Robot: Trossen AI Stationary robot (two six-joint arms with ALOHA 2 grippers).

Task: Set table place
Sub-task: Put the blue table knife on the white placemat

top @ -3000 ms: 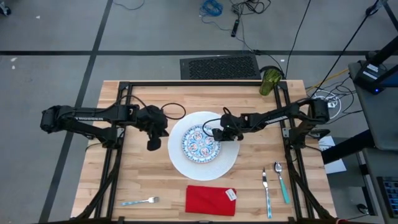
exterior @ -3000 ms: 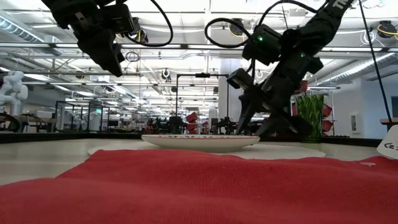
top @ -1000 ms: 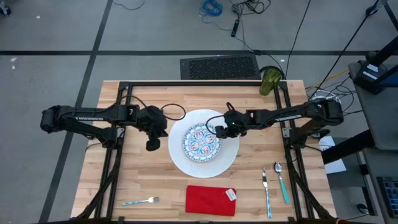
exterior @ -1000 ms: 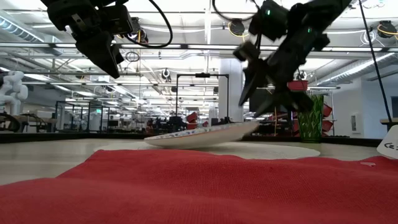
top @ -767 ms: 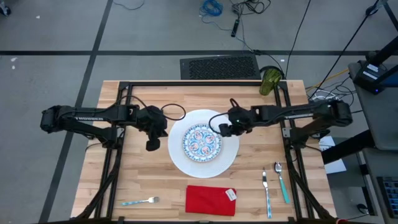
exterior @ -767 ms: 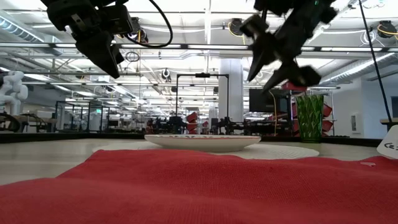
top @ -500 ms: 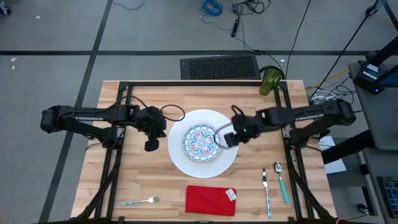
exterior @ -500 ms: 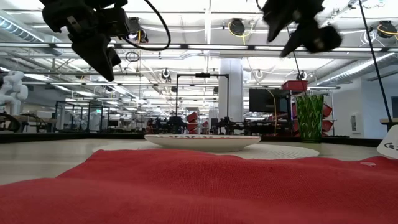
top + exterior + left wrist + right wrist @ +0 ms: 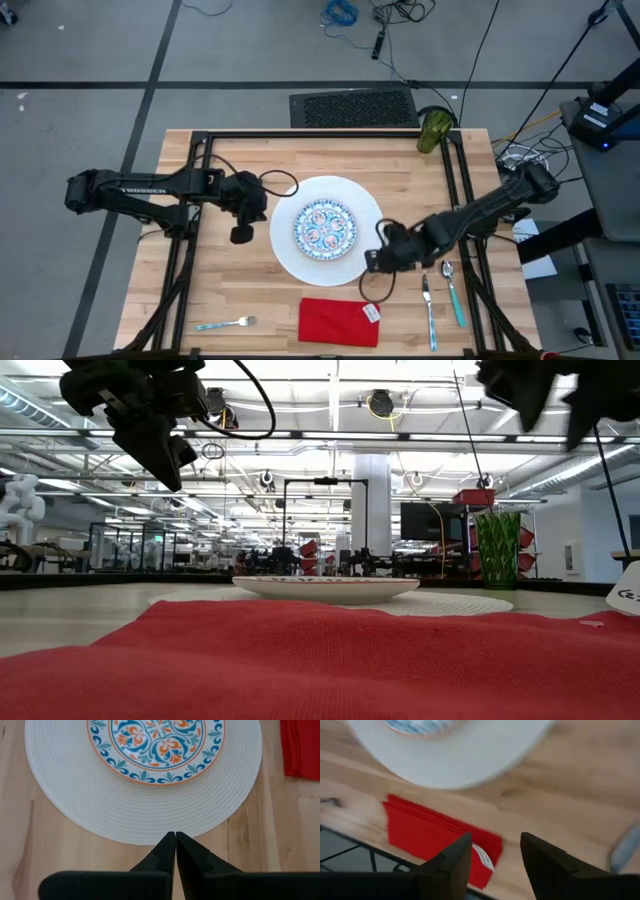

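wood surface (image 9: 230, 290): right jaws (image 9: 372, 262) open, nr napkin (image 9: 338, 322); left jaws (image 9: 175, 851) closed. approach napkin low, grip its edge.

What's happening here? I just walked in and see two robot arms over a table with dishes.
A place setting is being laid out. The small blue-patterned plate sits on the big white placemat mid-table. The right gripper, open and empty, hangs between that plate and the red napkin, near the knife and teal-handled spoon. The left gripper, shut, waits beside the white placemat. The fork lies at the near-left edge; the green cup stands at the far-right corner.
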